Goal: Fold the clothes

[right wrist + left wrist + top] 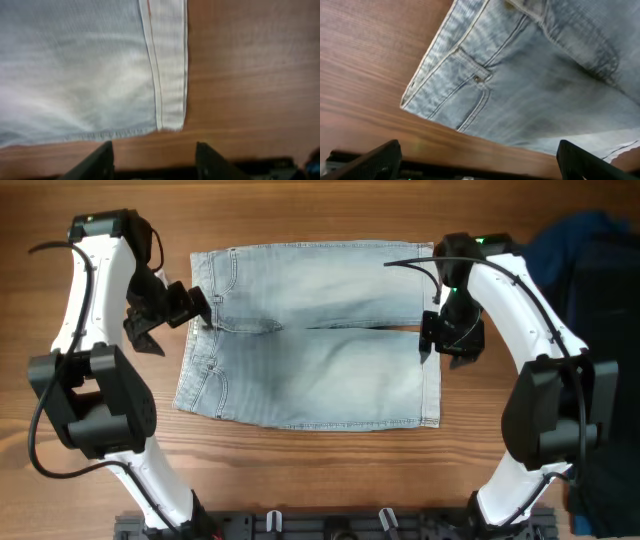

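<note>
The clothes (pixel 310 340), light blue denim shorts, lie spread flat on the wooden table, waistband to the left and leg hems to the right. My left gripper (pixel 200 310) hovers at the waistband edge. In the left wrist view it (pixel 480 165) stands wide open and empty, with the pocket and waistband of the shorts (pixel 520 85) ahead of it. My right gripper (pixel 450 345) is by the leg hems at the right edge. In the right wrist view it (pixel 155 160) is open over bare wood, just short of the hemmed corner of the shorts (pixel 170 65).
Dark navy garments (pixel 590 270) are piled at the table's right edge, behind the right arm. Bare wooden tabletop (pixel 310 470) surrounds the shorts. The arms' bases stand along the front edge.
</note>
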You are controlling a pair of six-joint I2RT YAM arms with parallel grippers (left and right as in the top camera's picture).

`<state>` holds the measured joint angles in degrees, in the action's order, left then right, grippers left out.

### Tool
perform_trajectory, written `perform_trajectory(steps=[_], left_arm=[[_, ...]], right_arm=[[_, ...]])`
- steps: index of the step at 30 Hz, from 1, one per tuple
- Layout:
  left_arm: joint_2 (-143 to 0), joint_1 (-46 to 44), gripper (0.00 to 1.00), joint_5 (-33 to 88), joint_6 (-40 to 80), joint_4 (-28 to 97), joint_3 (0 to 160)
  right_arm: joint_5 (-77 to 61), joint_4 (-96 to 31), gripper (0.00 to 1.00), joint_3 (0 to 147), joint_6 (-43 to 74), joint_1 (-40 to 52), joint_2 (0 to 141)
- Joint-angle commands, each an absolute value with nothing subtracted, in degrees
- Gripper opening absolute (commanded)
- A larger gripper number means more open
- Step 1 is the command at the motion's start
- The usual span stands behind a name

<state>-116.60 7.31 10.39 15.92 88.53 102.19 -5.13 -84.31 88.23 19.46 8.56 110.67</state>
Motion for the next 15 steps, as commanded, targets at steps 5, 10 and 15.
perform_trajectory(steps=[5, 10, 15], left_arm=[[-117.4, 7.9, 1.0, 10.4, 18.5, 80.8, 93.1], [-117.4, 7.9, 1.0, 7.4, 18.5, 77.5, 91.9], [-117.4, 7.9, 1.0, 5.3, 18.7, 76.2, 91.8]], right_arm=[[-8.0, -85.7, 0.61, 82.0, 27.4, 8.3, 110.2], [-8.0, -79.8, 0.61, 74.3, 28.5, 8.3, 110.1], [-8.0, -74.2, 0.68, 67.3, 27.3, 8.3, 109.9]])
